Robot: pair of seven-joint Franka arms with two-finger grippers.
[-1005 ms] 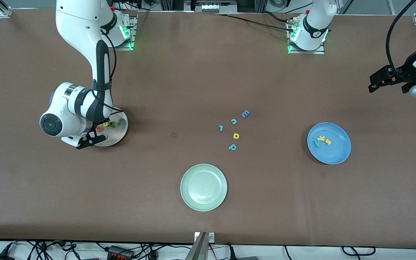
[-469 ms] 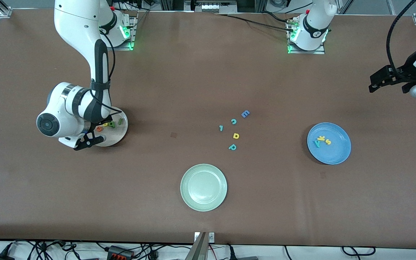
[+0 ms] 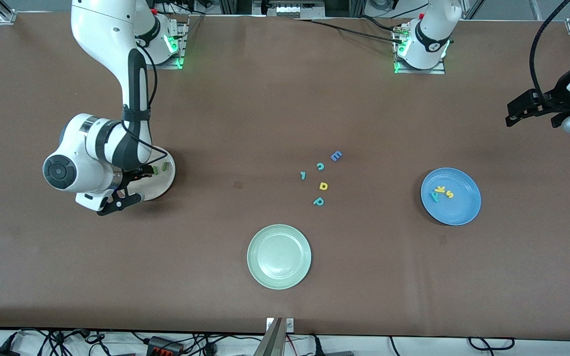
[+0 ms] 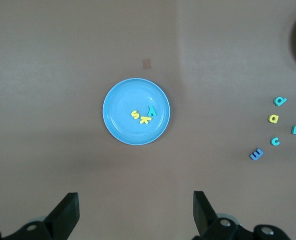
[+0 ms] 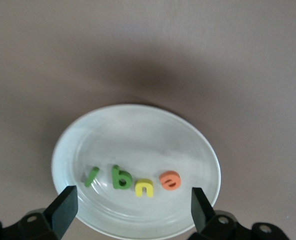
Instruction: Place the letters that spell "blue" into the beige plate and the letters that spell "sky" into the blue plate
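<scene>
Brown table (image 3: 265, 109), three plates on it. Your right gripper (image 5: 130, 207) hangs over the beige plate (image 5: 137, 120) at the right arm's end of the table; its jaws stand wide apart and hold nothing. In that plate you have four letters in a row: thin green l (image 5: 91, 176), green b (image 5: 120, 178), yellow u (image 5: 144, 188), orange e (image 5: 170, 180). b and u touch, l and e sit just beside them. From the front you see only part of the beige plate (image 3: 164, 180) under the wrist, with a bit of green showing.

Your left gripper (image 4: 135, 212) waits up high at the left arm's end of the table, jaws fully apart, empty. The blue plate (image 3: 463, 210) sits toward that end. In it: yellow s (image 4: 135, 114), yellow k (image 4: 144, 120), teal y (image 4: 152, 110), bunched close near the middle.

Loose letters lie on the table between the two plates: blue E (image 3: 336, 156), teal c (image 3: 320, 166), teal l-like piece (image 3: 303, 175), yellow d (image 3: 323, 186), teal p (image 3: 318, 201). Pale green plate (image 3: 279, 232) is nearer the front camera than those letters, nothing in it.
</scene>
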